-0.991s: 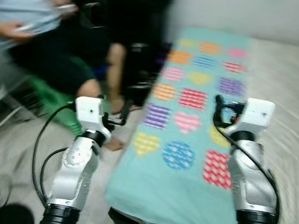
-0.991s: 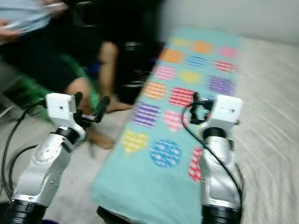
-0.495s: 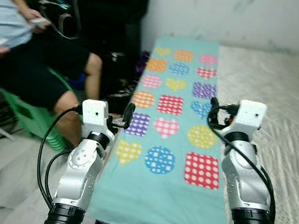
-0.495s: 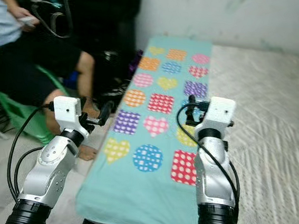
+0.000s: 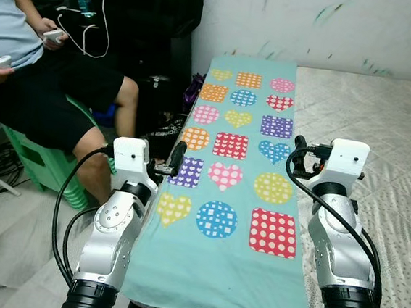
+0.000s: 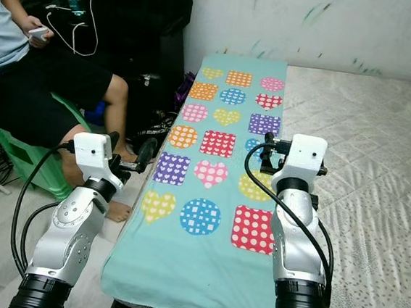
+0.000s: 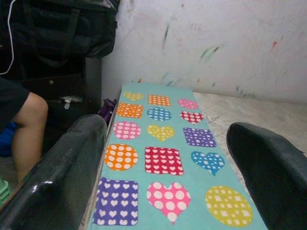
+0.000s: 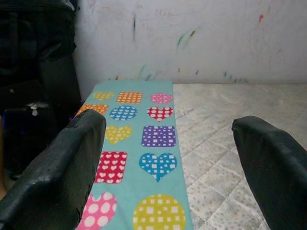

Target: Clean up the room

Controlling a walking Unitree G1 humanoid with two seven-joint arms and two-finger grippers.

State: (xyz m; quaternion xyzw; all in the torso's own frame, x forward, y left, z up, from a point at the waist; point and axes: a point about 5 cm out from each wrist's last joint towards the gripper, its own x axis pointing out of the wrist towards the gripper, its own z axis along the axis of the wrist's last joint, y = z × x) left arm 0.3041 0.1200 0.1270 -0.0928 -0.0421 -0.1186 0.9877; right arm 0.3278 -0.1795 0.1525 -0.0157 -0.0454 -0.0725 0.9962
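Teal blanket (image 5: 231, 200) with coloured hearts, squares, circles, spread flat, apparently along the mattress (image 5: 382, 134) edge

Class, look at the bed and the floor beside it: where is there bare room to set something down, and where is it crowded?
Free: the quilted mattress to the right of the teal blanket, and the blanket's own flat top. Crowded: the floor strip on the left, with a seated person, green stool and black bags.

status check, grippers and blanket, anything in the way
Left gripper and right gripper open, empty, above teal blanket. Blanket flat on mattress. Seated person close left.
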